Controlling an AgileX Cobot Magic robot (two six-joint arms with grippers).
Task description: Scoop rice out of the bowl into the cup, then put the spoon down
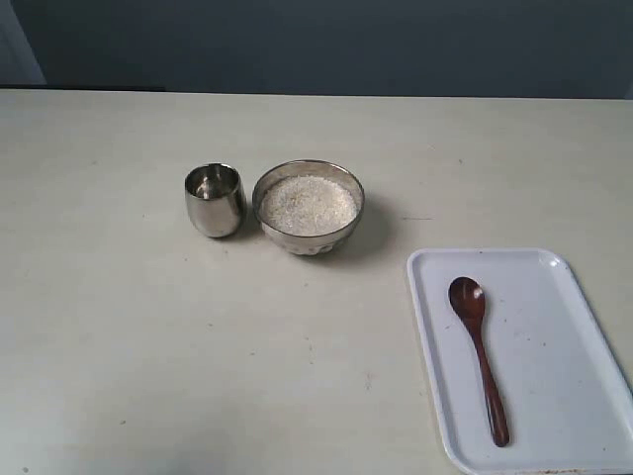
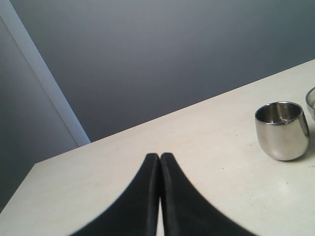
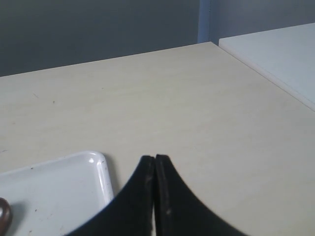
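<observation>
The steel bowl (image 1: 308,207) sits mid-table, filled with white rice (image 1: 308,204). Just left of it stands the small steel cup (image 1: 214,200), which looks empty; it shows too in the left wrist view as the cup (image 2: 282,130). The dark wooden spoon (image 1: 479,342) lies in the white tray (image 1: 564,416), head toward the bowl. My left gripper (image 2: 160,156) is shut with nothing in it, above bare table well away from the cup. My right gripper (image 3: 155,158) is shut and holds nothing, beside the tray's corner (image 3: 101,167). Neither arm shows in the exterior view.
A sliver of the bowl's rim (image 2: 311,101) shows past the cup in the left wrist view. The spoon's head (image 3: 4,216) peeks in at the right wrist view's border. A second pale surface (image 3: 280,59) adjoins the table's right edge.
</observation>
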